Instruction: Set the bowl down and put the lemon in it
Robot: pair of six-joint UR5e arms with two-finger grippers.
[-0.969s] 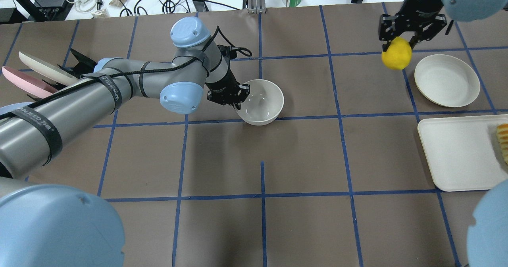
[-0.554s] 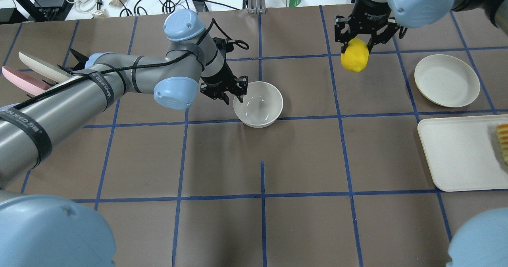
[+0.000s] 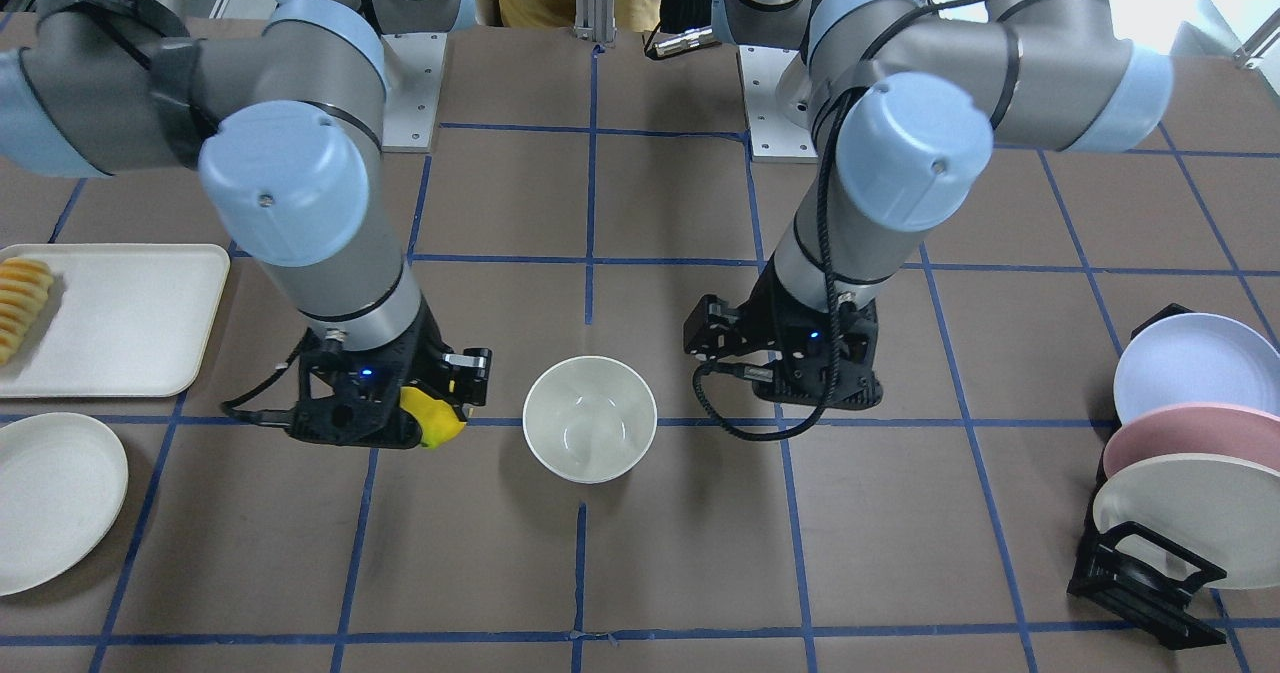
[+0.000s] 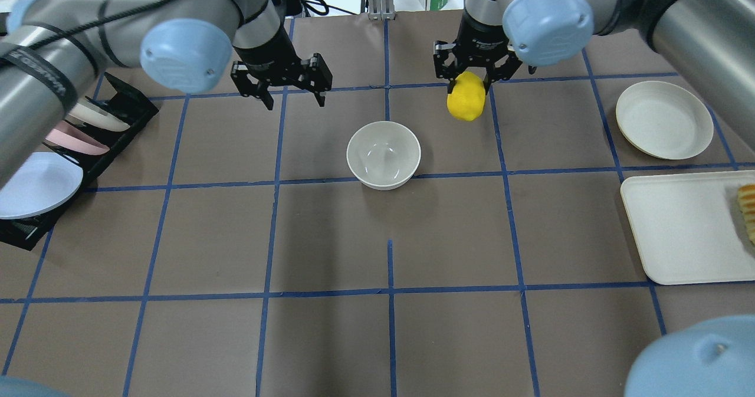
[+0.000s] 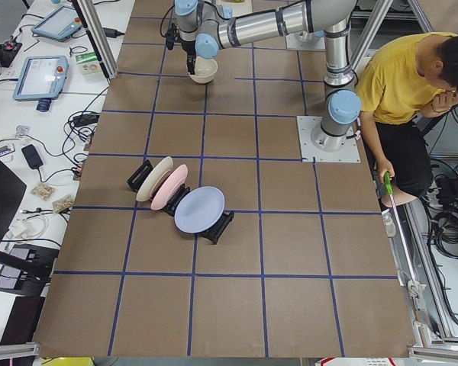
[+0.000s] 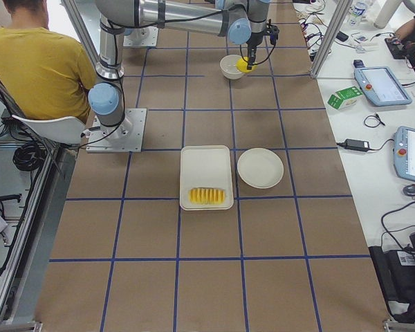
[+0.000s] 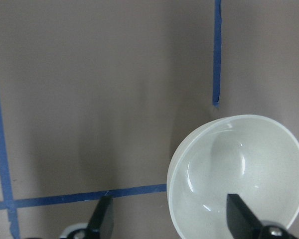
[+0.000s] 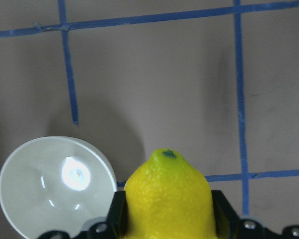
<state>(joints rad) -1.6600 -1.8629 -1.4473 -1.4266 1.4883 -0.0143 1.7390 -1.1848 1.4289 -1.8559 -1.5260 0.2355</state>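
Note:
The off-white bowl (image 4: 383,154) stands upright and empty on the table near its middle; it also shows in the front view (image 3: 590,418) and the left wrist view (image 7: 239,174). My left gripper (image 4: 294,99) is open and empty, raised behind and to the left of the bowl. My right gripper (image 4: 467,83) is shut on the yellow lemon (image 4: 466,105) and holds it above the table, just behind and to the right of the bowl. In the right wrist view the lemon (image 8: 167,199) sits between the fingers with its greenish tip forward, the bowl (image 8: 55,186) beside it.
A flat off-white plate (image 4: 663,120) lies at the right. In front of it is a white tray (image 4: 678,226) holding sliced ridged food (image 4: 748,208). A black dish rack (image 4: 127,114) with several plates stands at the left.
My left gripper let go of the bowl's rim, opened and moved up and back to the left. My right gripper carried the lemon leftward toward the bowl. The bowl stayed put.

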